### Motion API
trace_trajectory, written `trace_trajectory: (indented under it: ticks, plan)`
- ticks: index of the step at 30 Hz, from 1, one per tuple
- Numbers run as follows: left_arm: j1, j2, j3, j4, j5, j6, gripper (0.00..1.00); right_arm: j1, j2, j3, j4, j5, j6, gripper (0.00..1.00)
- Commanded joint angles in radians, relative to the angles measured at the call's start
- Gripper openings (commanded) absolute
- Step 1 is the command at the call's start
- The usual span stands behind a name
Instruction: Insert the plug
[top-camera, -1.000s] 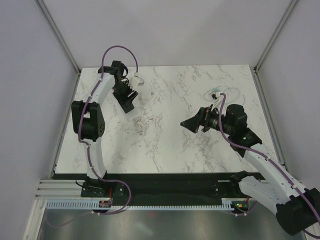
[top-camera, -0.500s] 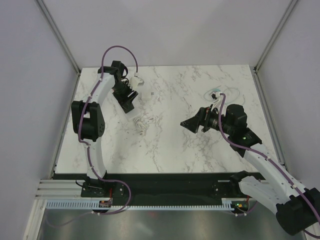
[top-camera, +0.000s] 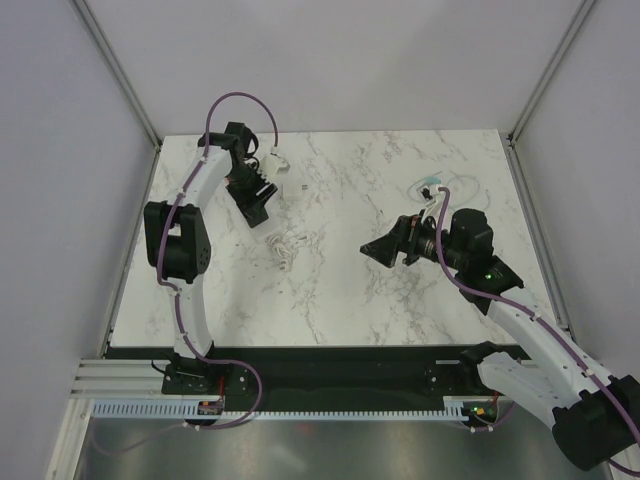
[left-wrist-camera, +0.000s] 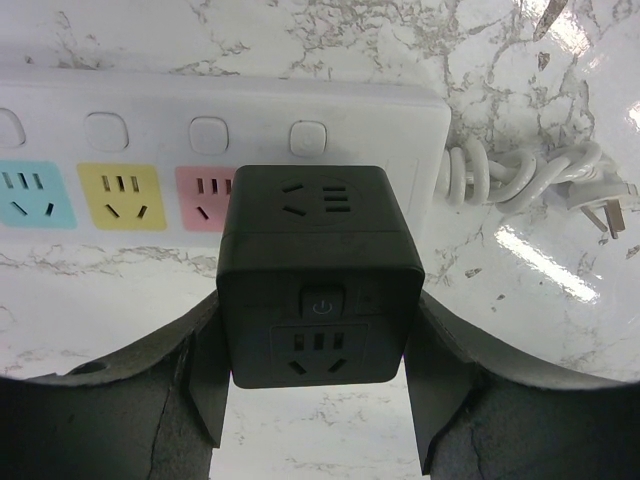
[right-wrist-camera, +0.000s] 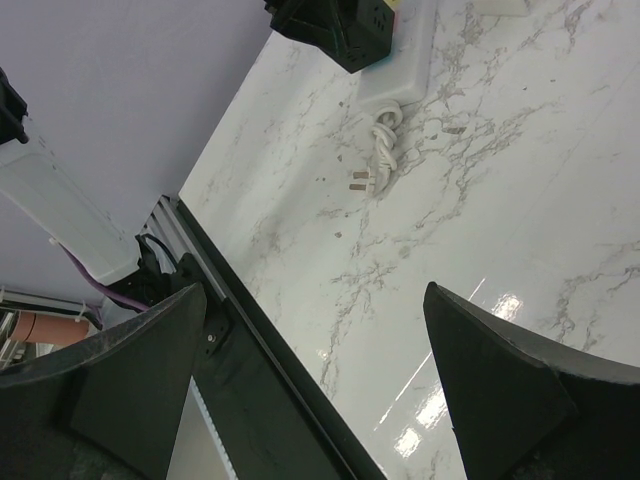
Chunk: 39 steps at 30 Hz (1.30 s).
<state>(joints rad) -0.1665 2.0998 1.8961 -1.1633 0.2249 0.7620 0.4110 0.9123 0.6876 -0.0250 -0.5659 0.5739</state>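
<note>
Left wrist view: the left gripper (left-wrist-camera: 320, 330) clamps a black cube plug (left-wrist-camera: 320, 230) by its two sides, jaws part-way apart around it.
Cube plug: between the jaws, over the right end of the white power strip (left-wrist-camera: 130, 120), just past the pink socket (left-wrist-camera: 205, 195); whether its pins are seated cannot be told.
Beyond the left jaws, to the right: the strip's bundled cord (left-wrist-camera: 510, 175) on the marble table (left-wrist-camera: 330, 40).
Right wrist view: the right gripper (right-wrist-camera: 312, 300) has its jaws wide, nothing between them.
Ahead of the right jaws: strip, cord and cube plug, well apart.
</note>
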Motion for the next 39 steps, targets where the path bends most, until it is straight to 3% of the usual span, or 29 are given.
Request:
trace_trajectory:
  ticks: [1, 17, 39]
  plan:
    - [-0.011, -0.070, 0.012, -0.032, -0.001, -0.006, 0.02, 0.008, -0.003, 0.030, 0.005, 0.012, -0.025, 0.98]
    - [0.019, 0.065, 0.046, 0.010, 0.053, 0.013, 0.02, 0.012, 0.019, 0.050, -0.004, 0.017, -0.040, 0.98]
    - [0.015, 0.105, -0.116, 0.103, 0.027, 0.007, 0.02, 0.014, 0.028, 0.050, -0.016, 0.035, -0.055, 0.98]
